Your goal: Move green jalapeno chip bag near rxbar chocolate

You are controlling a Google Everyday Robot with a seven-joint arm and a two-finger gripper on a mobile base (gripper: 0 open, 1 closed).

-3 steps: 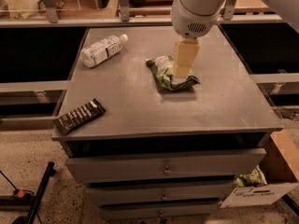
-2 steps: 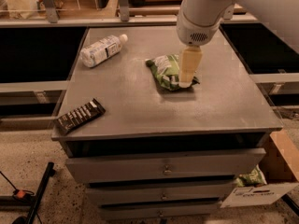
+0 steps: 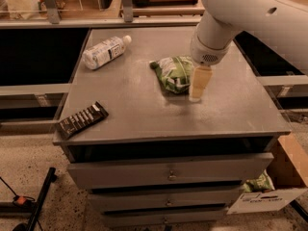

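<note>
The green jalapeno chip bag [image 3: 174, 73] lies on the grey cabinet top [image 3: 134, 105], right of its middle. The rxbar chocolate [image 3: 82, 120], a dark bar with white lettering, lies at the front left corner, partly over the edge. My gripper [image 3: 199, 85] hangs from the white arm [image 3: 250, 18] and points down just beyond the bag's right edge, its tan fingers close above the surface. It holds nothing that I can see.
A white-labelled plastic bottle [image 3: 103, 51] lies on its side at the back left of the top. A cardboard box [image 3: 274, 186] stands on the floor to the right of the drawers. A shelf edge runs behind the cabinet.
The gripper has moved right and toward the front, from over the bag to just off its right edge. The bag, bar and bottle lie where they were.
</note>
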